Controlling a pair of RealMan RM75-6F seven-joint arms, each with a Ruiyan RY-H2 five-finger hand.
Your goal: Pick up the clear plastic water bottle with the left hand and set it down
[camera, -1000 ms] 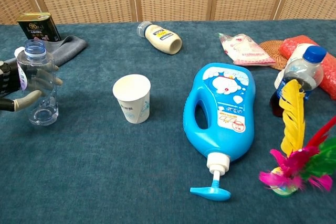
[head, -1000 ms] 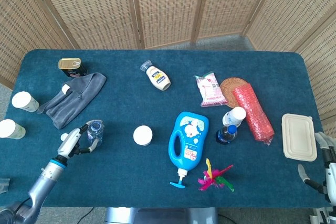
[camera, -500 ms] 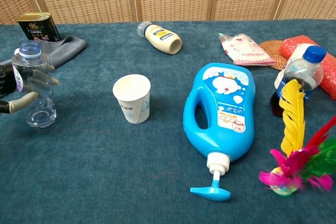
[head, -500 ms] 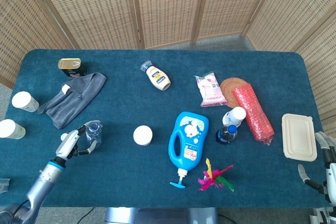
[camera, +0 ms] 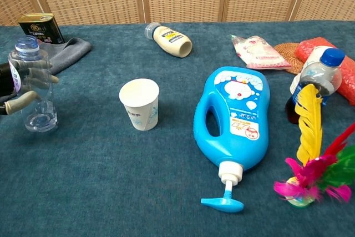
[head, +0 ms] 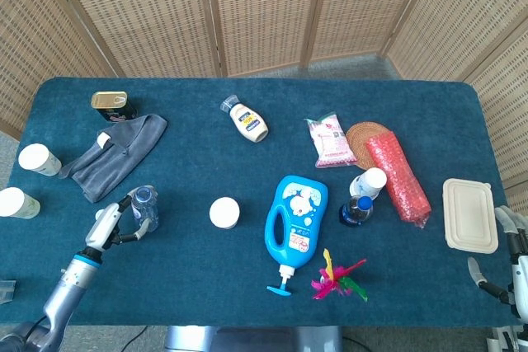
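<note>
The clear plastic water bottle [head: 145, 207] [camera: 32, 85] with a blue neck ring stands nearly upright at the front left of the blue table [head: 190, 286]. My left hand [head: 114, 223] [camera: 19, 89] grips it from the left, fingers wrapped round its middle. Its base sits at or just above the cloth; I cannot tell which. Only the fingers, thumb and dark back of that hand show in the chest view. My right hand [head: 505, 255] hangs off the table's right edge, fingers apart and holding nothing.
A white paper cup [camera: 140, 104] stands right of the bottle, then a blue detergent jug [camera: 236, 119] lying flat. A grey cloth [head: 115, 154] and a tin [head: 113, 105] lie behind the bottle. Two cups [head: 37, 159] [head: 16, 202] stand at the left edge.
My left hand has carried the bottle a little to the left and slightly away from the paper cup. The right hand has not moved.
</note>
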